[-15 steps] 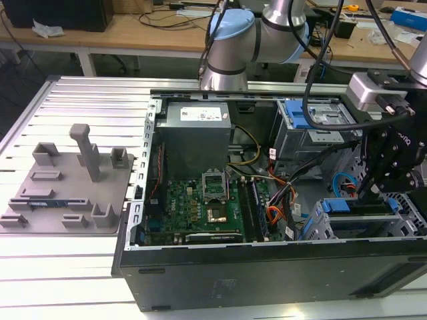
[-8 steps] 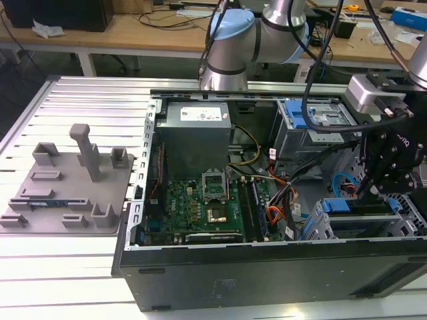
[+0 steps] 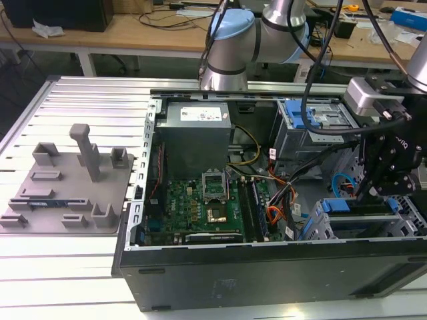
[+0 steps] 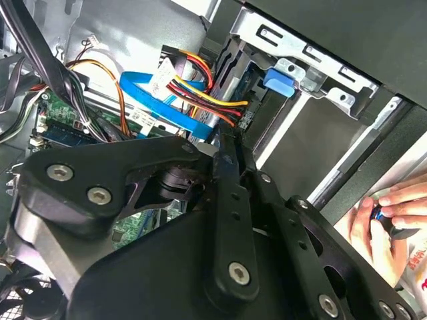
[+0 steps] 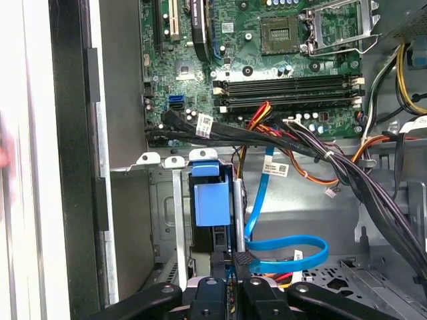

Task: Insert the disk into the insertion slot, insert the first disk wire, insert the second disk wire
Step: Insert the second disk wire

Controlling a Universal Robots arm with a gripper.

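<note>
The disk (image 3: 333,205), in its blue carrier (image 5: 210,200), sits inside the grey insertion slot (image 3: 363,230) at the case's corner on the exterior view's right. My gripper (image 3: 372,192) reaches down into the case just behind it. In the first wrist view the gripper (image 5: 230,270) is shut on the black connector (image 5: 241,258) of a blue disk wire (image 5: 287,247), close to the disk's rear end. In the second wrist view the shut gripper (image 4: 230,143) points at the blue wire (image 4: 167,100) and a red-yellow-black wire bundle (image 4: 213,97), whose plug lies beside the slot's metal frame (image 4: 313,67).
The motherboard (image 3: 207,207) and power supply (image 3: 197,133) fill the case's left half on the exterior view. A taller bay with a blue latch (image 3: 313,117) stands at the back. Black cable bundles (image 5: 320,157) cross near the gripper. A grey fixture plate (image 3: 67,187) lies outside. A person's hand (image 4: 390,213) is beyond the case wall.
</note>
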